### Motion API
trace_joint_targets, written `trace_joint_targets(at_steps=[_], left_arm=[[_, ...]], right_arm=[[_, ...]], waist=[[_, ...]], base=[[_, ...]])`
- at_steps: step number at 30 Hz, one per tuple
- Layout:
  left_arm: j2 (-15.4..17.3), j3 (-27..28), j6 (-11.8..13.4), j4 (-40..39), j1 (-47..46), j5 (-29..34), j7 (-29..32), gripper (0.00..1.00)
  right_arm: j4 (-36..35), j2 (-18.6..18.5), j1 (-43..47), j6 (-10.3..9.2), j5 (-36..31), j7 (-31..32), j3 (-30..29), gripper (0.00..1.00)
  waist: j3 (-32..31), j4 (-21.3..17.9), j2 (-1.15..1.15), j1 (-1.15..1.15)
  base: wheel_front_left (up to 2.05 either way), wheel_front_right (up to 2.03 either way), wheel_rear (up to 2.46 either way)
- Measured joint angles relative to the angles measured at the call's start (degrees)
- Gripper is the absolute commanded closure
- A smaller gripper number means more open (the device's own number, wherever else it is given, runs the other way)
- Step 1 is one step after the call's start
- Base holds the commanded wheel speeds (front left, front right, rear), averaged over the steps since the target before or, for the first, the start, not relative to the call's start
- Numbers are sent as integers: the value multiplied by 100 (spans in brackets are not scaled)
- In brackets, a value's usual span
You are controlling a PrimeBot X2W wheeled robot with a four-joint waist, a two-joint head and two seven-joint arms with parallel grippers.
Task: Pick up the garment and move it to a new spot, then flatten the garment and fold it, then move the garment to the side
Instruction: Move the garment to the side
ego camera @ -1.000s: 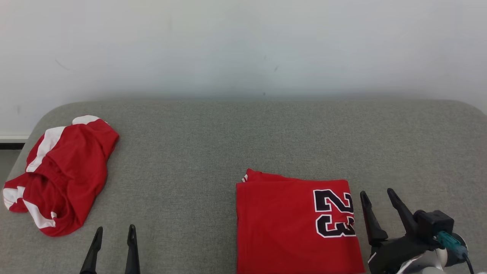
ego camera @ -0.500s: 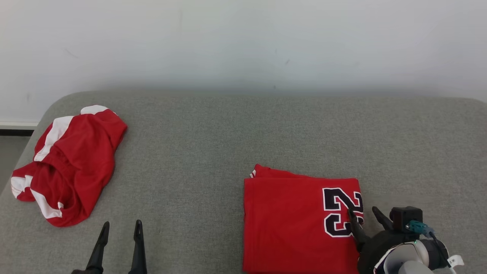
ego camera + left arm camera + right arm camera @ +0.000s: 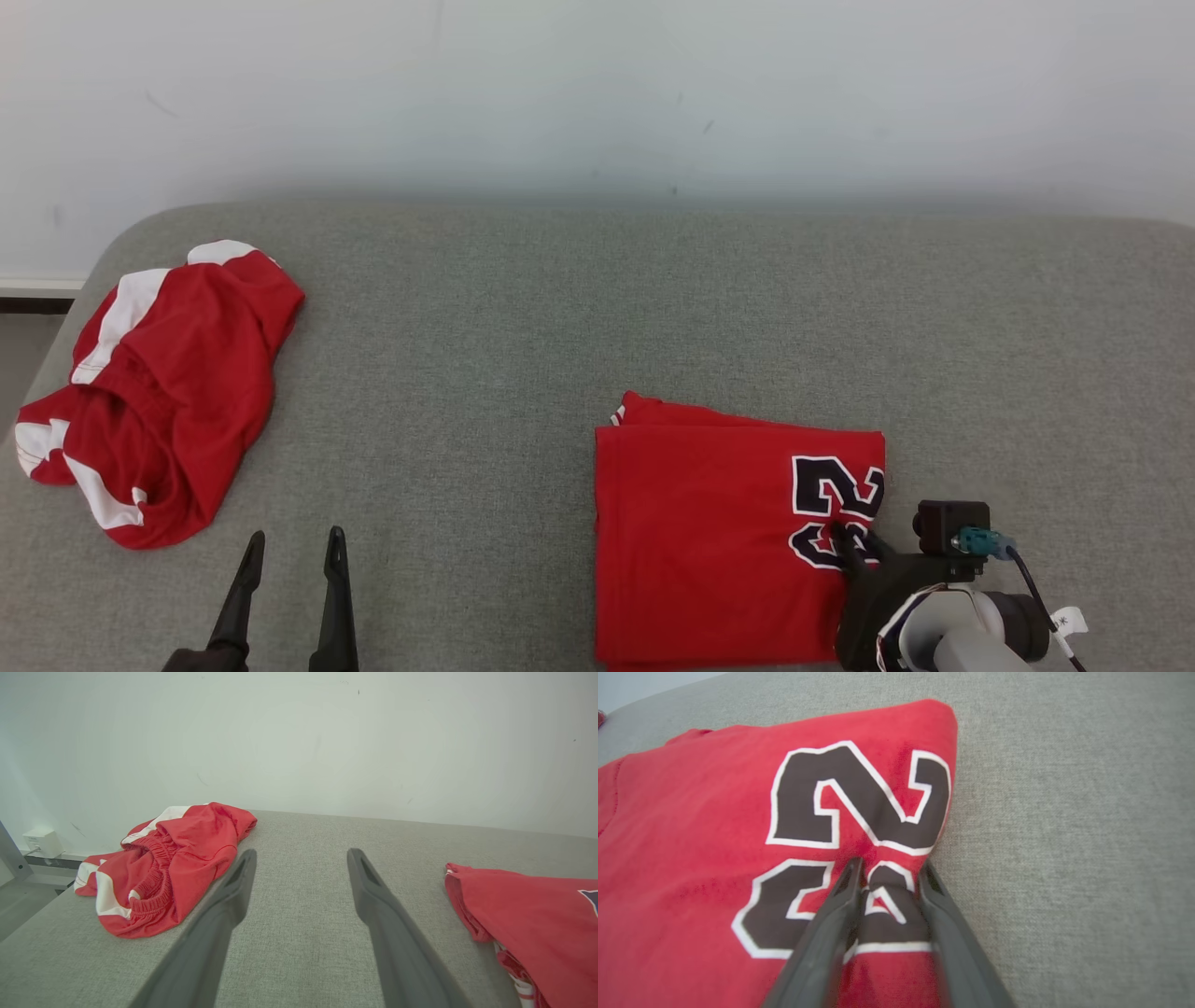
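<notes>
The folded red jersey [image 3: 709, 532] lies flat on the grey fabric-covered table [image 3: 560, 308], right of the middle and close to the near edge. Its black "23", outlined in white, sits along the side that faces the table's right edge. The right gripper [image 3: 854, 543] is down at that side of the jersey, on the lower numeral. In the right wrist view its two dark fingers [image 3: 891, 865] stand close together with a raised ridge of red cloth bunched between them, so it grips the jersey [image 3: 691, 858] at its right edge.

The left gripper [image 3: 294, 537] hovers over bare table near the near edge, left of the middle. Its fingers are spread wide apart with nothing between them [image 3: 301, 854].

A crumpled pair of red and white shorts [image 3: 159, 392] lies by the table's left edge, towards the far left corner and well apart from the jersey. Its elastic waistband shows in the left wrist view [image 3: 187, 858].
</notes>
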Motion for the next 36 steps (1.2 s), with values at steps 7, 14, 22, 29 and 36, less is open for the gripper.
trace_joint_targets(at_steps=[7,14,22,29,36], left_arm=[[1,31,-2,-26,-98,-69,0,0],[-3,-126,-2,-200,-455,-112,0,0],[-2,-189,-32,-527,-963,-110,0,0],[47,-135,-82,-849,-1304,82,0,0],[326,-210,-110,-1120,-1554,230,0,0]], right_arm=[[21,-110,-449,0,301,32,344,100],[-85,-558,-1657,0,389,94,590,100],[-222,-1435,-2741,0,434,219,878,100],[-386,-2252,-3323,1,608,291,1084,100],[-453,-2805,-3758,1,824,337,1088,100]], waist=[[146,-34,0,0],[573,-85,0,0],[1322,-152,1,1],[2004,-417,1,2],[2547,-926,1,2]], base=[[0,0,0],[0,0,0],[0,0,0],[0,0,0],[0,0,0]])
